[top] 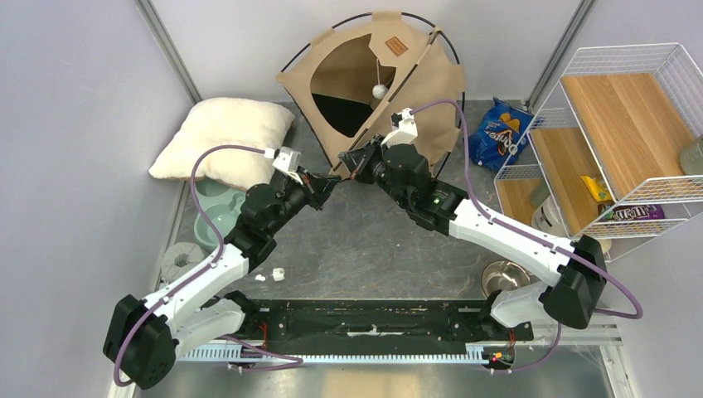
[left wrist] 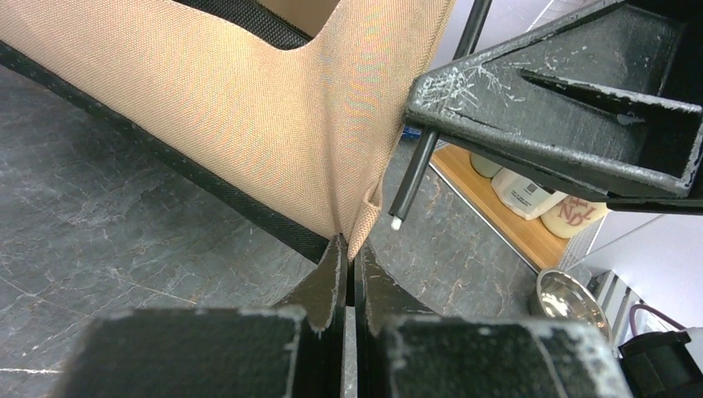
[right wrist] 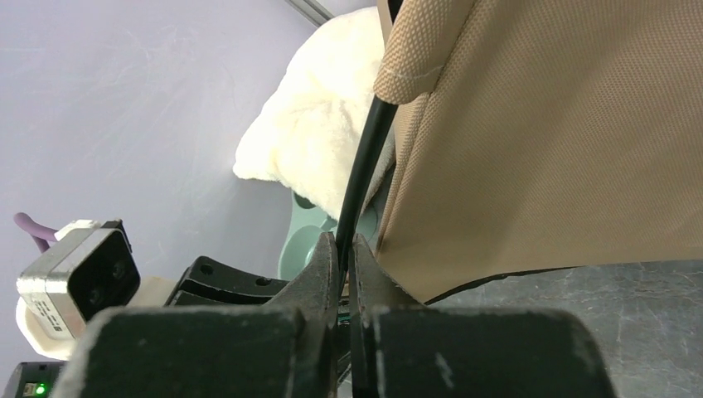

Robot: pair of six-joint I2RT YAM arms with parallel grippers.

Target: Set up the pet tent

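The tan cloth pet tent [top: 414, 75] with thin black crossing sticks stood at the back of the grey stone-look table [top: 373, 249], just beside a fluffy white pillow [top: 222, 137]. Both arms met at its front bottom corner.

The left claw [left wrist: 348, 249] was squeezed shut on the very tip of the tent's cloth corner [left wrist: 358, 220]. The right claw [right wrist: 342, 242] was squeezed shut on one thin black pole [right wrist: 365, 157]. The pole's white end [left wrist: 396, 222] hung bare, just beside that cloth corner and not inside it.

I think the job here was to tuck the pole end into the corner. That could go wrong in a few ways. The pole is bent like a bow, so it could spring out of the thin pinch and snap back. The left claw held only a tiny bit of cloth, so a hard pull could make it slip free. If the two claws did not line up, the pole end could poke past the corner and miss. A big push could also tip the whole tent over.

A crinkly blue snack bag [top: 501, 133] to the right of the tent read "Ruffles". A dark flat candy bag [top: 632, 213] on the wire shelf [top: 630, 58] read "m&m's". The small brown patch [top: 396, 45] on the tent had writing too small to read.
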